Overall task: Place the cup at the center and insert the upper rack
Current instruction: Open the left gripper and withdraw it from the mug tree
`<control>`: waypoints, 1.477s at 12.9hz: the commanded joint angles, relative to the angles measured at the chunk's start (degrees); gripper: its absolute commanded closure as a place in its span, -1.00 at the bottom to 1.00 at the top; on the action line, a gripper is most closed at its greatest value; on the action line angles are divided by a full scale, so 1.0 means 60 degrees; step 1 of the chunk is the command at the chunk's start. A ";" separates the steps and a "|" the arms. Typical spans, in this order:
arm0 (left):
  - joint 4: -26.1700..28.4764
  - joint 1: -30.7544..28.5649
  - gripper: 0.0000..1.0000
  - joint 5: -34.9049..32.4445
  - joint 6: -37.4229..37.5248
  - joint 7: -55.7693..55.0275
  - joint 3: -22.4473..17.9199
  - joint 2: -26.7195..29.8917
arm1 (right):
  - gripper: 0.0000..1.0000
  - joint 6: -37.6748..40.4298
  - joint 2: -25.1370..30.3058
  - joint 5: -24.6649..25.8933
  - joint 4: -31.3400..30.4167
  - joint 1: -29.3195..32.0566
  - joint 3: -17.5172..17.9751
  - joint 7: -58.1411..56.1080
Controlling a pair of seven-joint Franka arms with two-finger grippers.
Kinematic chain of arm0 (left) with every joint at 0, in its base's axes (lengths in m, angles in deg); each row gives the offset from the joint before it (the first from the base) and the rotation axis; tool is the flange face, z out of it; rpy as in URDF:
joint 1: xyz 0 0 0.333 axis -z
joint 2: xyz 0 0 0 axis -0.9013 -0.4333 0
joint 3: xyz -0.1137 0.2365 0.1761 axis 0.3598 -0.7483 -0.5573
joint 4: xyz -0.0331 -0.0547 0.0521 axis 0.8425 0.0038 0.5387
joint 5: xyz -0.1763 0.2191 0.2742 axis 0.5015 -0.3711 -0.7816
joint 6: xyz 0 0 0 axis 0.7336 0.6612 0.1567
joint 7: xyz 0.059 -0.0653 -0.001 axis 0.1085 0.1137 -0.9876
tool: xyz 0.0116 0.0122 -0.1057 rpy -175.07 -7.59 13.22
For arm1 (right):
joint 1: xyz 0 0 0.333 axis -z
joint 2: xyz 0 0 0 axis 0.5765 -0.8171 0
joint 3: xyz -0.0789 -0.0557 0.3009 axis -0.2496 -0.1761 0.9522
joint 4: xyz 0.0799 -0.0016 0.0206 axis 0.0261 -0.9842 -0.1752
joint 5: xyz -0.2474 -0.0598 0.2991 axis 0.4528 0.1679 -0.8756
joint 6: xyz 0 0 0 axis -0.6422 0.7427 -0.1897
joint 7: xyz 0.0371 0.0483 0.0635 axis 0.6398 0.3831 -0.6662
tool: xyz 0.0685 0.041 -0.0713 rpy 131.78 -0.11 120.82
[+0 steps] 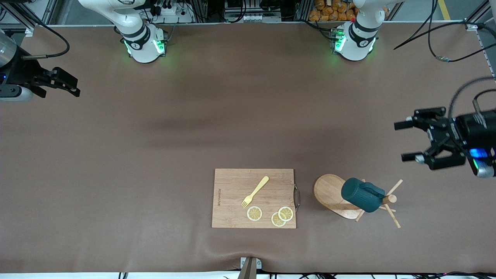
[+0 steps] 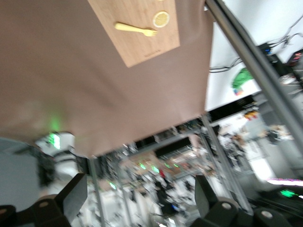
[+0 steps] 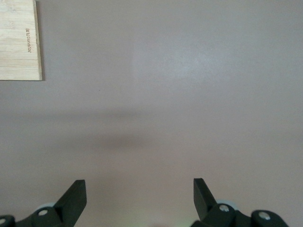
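The dark teal cup (image 1: 362,195) sits on the light wooden mug tree (image 1: 331,192), against its post and over its oval base. The tree's thin pegs (image 1: 393,217) stick out toward the left arm's end of the table. The tree stands beside the cutting board, toward the left arm's end. My left gripper (image 1: 405,141) is open and empty in the air, farther toward that end than the tree. Its wrist view (image 2: 137,198) shows neither cup nor tree. My right gripper (image 1: 73,87) is open and empty at the right arm's end (image 3: 139,196).
A rectangular wooden cutting board (image 1: 232,186) lies near the front edge and holds a yellow fork (image 1: 255,192) and three lemon slices (image 1: 254,213). The board also shows in the left wrist view (image 2: 142,47) and the right wrist view (image 3: 19,40). Brown mat (image 1: 155,155) covers the table.
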 commanded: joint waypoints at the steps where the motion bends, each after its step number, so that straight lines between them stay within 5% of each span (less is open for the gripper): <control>1: 0.0398 -0.0002 -1.00 -0.1533 0.0467 0.0236 0.0578 0.1006 | -1.00 0.0032 0.0237 -0.0101 -0.0163 0.0022 0.0007 0.0037; 10: 0.0574 -0.0046 -1.00 -0.6339 0.1523 0.1491 0.2367 0.1915 | -1.00 0.0002 0.0252 -0.0101 -0.0163 0.0021 0.0022 0.0051; 16: 0.1380 0.1899 -1.00 -0.7792 0.1612 0.6617 -0.1246 0.2561 | -1.00 0.0002 0.0252 -0.0101 -0.0149 -0.0022 0.0036 0.0037; 19: 0.1891 0.2399 -1.00 -0.8451 0.1219 0.7225 -0.1822 0.2809 | -1.00 0.0017 0.0252 -0.0101 -0.0149 0.0021 0.0008 0.0007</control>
